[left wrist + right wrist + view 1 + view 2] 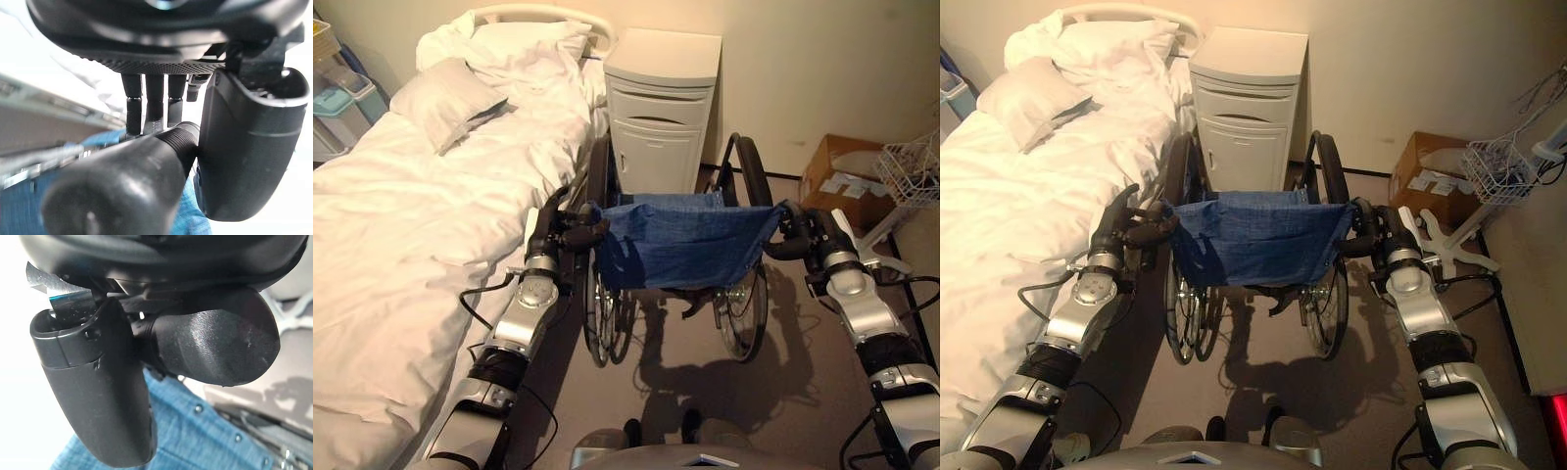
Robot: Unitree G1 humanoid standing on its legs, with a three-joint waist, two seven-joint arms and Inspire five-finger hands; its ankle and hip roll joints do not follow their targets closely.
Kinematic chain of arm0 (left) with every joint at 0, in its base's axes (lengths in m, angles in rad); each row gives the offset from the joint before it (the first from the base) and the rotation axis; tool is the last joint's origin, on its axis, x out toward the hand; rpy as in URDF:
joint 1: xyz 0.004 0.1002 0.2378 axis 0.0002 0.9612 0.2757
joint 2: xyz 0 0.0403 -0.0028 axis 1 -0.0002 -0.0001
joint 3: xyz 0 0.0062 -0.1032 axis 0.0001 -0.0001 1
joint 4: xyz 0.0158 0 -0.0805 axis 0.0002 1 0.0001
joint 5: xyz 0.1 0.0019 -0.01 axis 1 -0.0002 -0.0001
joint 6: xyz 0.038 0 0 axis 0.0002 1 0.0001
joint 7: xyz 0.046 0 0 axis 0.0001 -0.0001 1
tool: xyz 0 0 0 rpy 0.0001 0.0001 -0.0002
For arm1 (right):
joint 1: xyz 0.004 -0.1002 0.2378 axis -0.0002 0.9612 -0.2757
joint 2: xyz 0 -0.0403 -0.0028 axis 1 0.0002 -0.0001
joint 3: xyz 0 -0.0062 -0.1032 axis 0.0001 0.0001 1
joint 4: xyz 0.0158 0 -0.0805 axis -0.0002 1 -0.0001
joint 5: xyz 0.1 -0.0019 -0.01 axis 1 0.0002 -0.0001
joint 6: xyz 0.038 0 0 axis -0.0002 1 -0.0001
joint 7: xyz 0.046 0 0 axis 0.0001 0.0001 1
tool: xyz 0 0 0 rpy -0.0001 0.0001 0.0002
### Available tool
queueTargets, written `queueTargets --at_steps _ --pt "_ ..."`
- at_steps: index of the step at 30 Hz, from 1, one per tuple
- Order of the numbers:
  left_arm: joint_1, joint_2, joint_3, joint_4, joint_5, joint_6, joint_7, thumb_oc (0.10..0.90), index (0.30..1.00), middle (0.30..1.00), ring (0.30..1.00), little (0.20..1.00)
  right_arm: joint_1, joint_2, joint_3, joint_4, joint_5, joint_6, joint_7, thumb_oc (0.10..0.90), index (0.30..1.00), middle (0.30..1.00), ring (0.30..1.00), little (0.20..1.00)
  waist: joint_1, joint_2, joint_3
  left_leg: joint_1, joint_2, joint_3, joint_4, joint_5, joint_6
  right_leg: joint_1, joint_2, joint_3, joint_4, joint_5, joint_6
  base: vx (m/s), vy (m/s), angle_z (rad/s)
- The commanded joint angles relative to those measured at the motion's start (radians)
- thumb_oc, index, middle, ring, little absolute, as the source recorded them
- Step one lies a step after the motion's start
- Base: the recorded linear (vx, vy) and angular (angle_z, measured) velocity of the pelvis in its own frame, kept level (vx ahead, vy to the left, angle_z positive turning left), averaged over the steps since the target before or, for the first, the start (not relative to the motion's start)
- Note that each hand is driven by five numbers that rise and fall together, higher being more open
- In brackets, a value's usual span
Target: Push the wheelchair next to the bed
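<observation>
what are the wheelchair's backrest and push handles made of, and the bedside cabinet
Backrest: looks like blue denim-like cloth; it sags and shows a weave, with metal studs in the right wrist view. Push handles: probably black rubber or plastic, matte with a ribbed collar; the left hand and right hand are open at them. Bedside cabinet: smooth off-white, likely moulded plastic or painted board.

Head pair downward; wrist views close-up
</observation>
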Motion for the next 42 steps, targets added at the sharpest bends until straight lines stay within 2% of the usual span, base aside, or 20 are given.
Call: queueTargets --at_steps 1,4,5,7,11,16,22,27,30,31,35,39,42 --pt "0.01 0.133 0.062 0.011 0.272 -0.007 0.215 0.8 0.9 0.9 0.9 0.9 0.007 -0.006 0.027 -0.038 -0.128 -0.071 -0.227 0.8 0.9 0.9 0.9 0.9 0.035 -0.002 -0.006 -0.008 -0.021 0.037 0.059 -0.101 -0.025 0.029 0.005 0.039 -0.017 0.016 0.035 0.0 0.0 0.0" --pt "0.002 0.157 0.066 -0.012 0.36 -0.001 0.268 0.8 0.9 0.9 0.9 0.9 0.017 -0.006 0.017 -0.074 -0.218 -0.074 -0.311 0.8 0.9 0.9 0.9 0.9 0.031 0.001 -0.007 -0.006 -0.023 0.037 0.055 -0.103 -0.023 0.031 0.008 0.041 -0.021 0.014 0.034 0.0 0.0 0.0" --pt "-0.001 0.173 0.071 -0.034 0.42 0.011 0.305 0.8 0.9 0.9 0.9 0.9 0.023 -0.007 0.013 -0.097 -0.289 -0.076 -0.384 0.8 0.9 0.9 0.9 0.9 0.029 0.005 -0.008 -0.005 -0.024 0.037 0.053 -0.105 -0.022 0.034 0.01 0.044 -0.024 0.011 0.034 0.0 0.0 0.0" --pt "0.002 0.178 0.079 -0.05 0.485 0.023 0.329 0.8 0.9 0.9 0.9 0.9 0.03 -0.01 0.011 -0.122 -0.371 -0.069 -0.447 0.8 0.9 0.9 0.9 0.9 0.025 0.007 -0.012 -0.003 -0.026 0.038 0.051 -0.107 -0.022 0.039 0.014 0.047 -0.03 0.007 0.033 0.0 0.0 0.0" --pt "0.014 0.187 0.088 -0.075 0.551 0.042 0.341 0.8 0.9 0.9 0.9 0.9 0.051 -0.023 0.006 -0.162 -0.47 -0.067 -0.528 0.8 0.9 0.9 0.9 0.9 0.02 0.011 -0.021 0.0 -0.027 0.04 0.047 -0.11 -0.024 0.051 0.019 0.054 -0.041 -0.001 0.031 0.0 0.0 0.0" --pt "0.035 0.188 0.107 -0.087 0.562 0.05 0.345 0.8 0.9 0.9 0.9 0.9 0.075 -0.02 -0.001 -0.173 -0.44 -0.08 -0.526 0.8 0.9 0.9 0.9 0.9 0.017 0.013 -0.029 0.005 -0.027 0.041 0.039 -0.111 -0.027 0.06 0.022 0.057 -0.047 -0.01 0.031 0.0 0.0 0.0" --pt "0.059 0.197 0.136 -0.124 0.644 0.057 0.388 0.8 0.9 0.9 0.9 0.9 0.1 -0.005 -0.014 -0.193 -0.432 -0.085 -0.534 0.8 0.9 0.9 0.9 0.9 0.016 0.012 -0.038 0.012 -0.028 0.044 0.028 -0.111 -0.03 0.072 0.026 0.058 -0.06 -0.015 0.028 0.0 0.0 0.0" --pt "0.04 0.227 0.133 -0.137 0.698 0.071 0.371 0.8 0.9 0.9 0.9 0.9 0.072 -0.027 0.012 -0.175 -0.525 -0.007 -0.533 0.8 0.9 0.9 0.9 0.9 0.015 0.012 -0.045 0.014 -0.028 0.053 0.026 -0.113 -0.033 0.078 0.027 0.058 -0.065 -0.018 0.028 0.0 0.006 -0.02" --pt "0.038 0.236 0.136 -0.144 0.678 0.101 0.313 0.8 0.9 0.9 0.9 0.9 0.071 -0.045 0.018 -0.175 -0.562 0.001 -0.544 0.8 0.9 0.9 0.9 0.9 0.016 0.013 -0.05 0.017 -0.027 0.056 0.023 -0.114 -0.033 0.082 0.029 0.057 -0.069 -0.021 0.029 0.0 0.0 0.0" --pt "0.036 0.237 0.133 -0.141 0.662 0.112 0.303 0.8 0.9 0.9 0.9 0.9 0.068 -0.047 0.021 -0.178 -0.55 -0.004 -0.548 0.8 0.9 0.9 0.9 0.9 0.015 0.013 -0.051 0.019 -0.027 0.058 0.021 -0.114 -0.033 0.082 0.029 0.057 -0.069 -0.021 0.03 0.0 0.0 0.0" --pt "0.055 0.234 0.162 -0.132 0.604 0.086 0.334 0.8 0.9 0.9 0.9 0.9 0.083 -0.037 -0.001 -0.196 -0.491 -0.061 -0.606 0.8 0.9 0.9 0.9 0.9 0.015 0.013 -0.053 0.021 -0.026 0.059 0.019 -0.115 -0.032 0.086 0.029 0.059 -0.073 -0.022 0.029 0.0 0.0 0.0" --pt "0.081 0.243 0.2 -0.151 0.677 0.059 0.412 0.8 0.9 0.9 0.9 0.9 0.095 -0.029 -0.031 -0.235 -0.536 -0.108 -0.74 0.8 0.9 0.9 0.9 0.9 0.015 0.016 -0.055 0.023 -0.026 0.06 0.015 -0.114 -0.031 0.088 0.031 0.061 -0.077 -0.023 0.028 0.0 0.0 0.0" --pt "0.077 0.249 0.203 -0.151 0.667 0.049 0.417 0.8 0.9 0.9 0.9 0.9 0.084 -0.037 -0.044 -0.253 -0.58 -0.163 -0.835 0.8 0.9 0.9 0.9 0.9 0.015 0.019 -0.059 0.024 -0.026 0.062 0.016 -0.118 -0.031 0.091 0.032 0.06 -0.079 -0.026 0.029 0.01 0.0 0.01"
